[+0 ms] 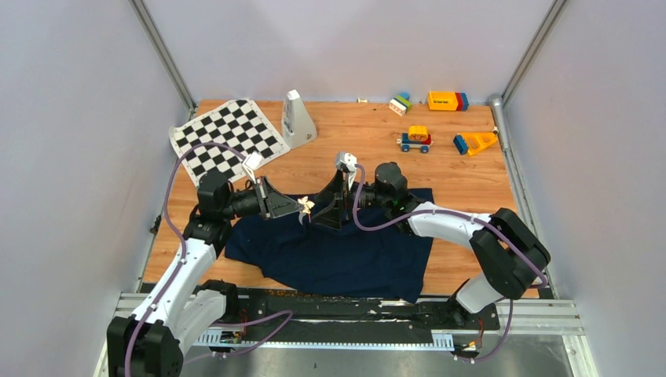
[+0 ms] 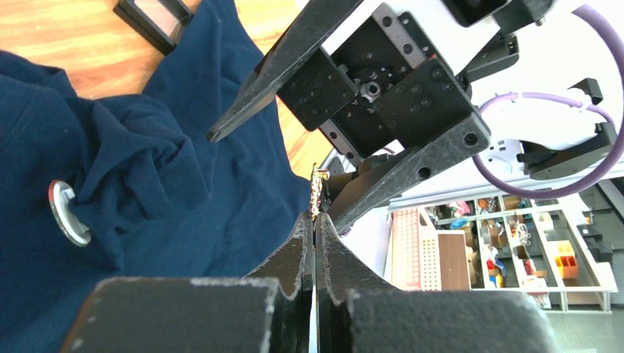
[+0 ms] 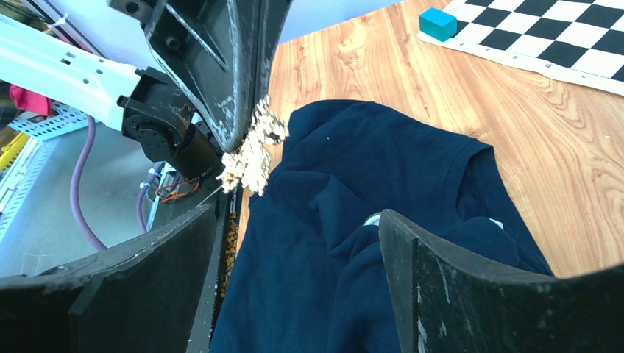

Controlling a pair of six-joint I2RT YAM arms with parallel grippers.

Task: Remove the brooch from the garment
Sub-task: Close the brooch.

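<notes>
The dark navy garment (image 1: 338, 251) lies crumpled on the wooden table in front of the arms. My left gripper (image 1: 298, 206) is shut on the brooch (image 1: 307, 206), a small pale gold sparkly piece, at the garment's upper left edge. In the left wrist view the brooch (image 2: 318, 193) sticks up edge-on from the closed fingertips. In the right wrist view the brooch (image 3: 252, 147) hangs beside the cloth (image 3: 368, 169), seemingly apart from it. My right gripper (image 1: 331, 206) is open and empty just right of it, above the cloth (image 3: 294, 243). A round silver disc (image 2: 66, 213) sits on a fold.
A black-and-white chequered mat (image 1: 228, 137) lies at the back left, with a teal cube (image 3: 438, 23) on it. A white wedge-shaped object (image 1: 297, 118) stands beside it. Toy blocks (image 1: 448, 100), a toy car (image 1: 415, 139) and a blue-orange toy (image 1: 473, 142) lie at the back right.
</notes>
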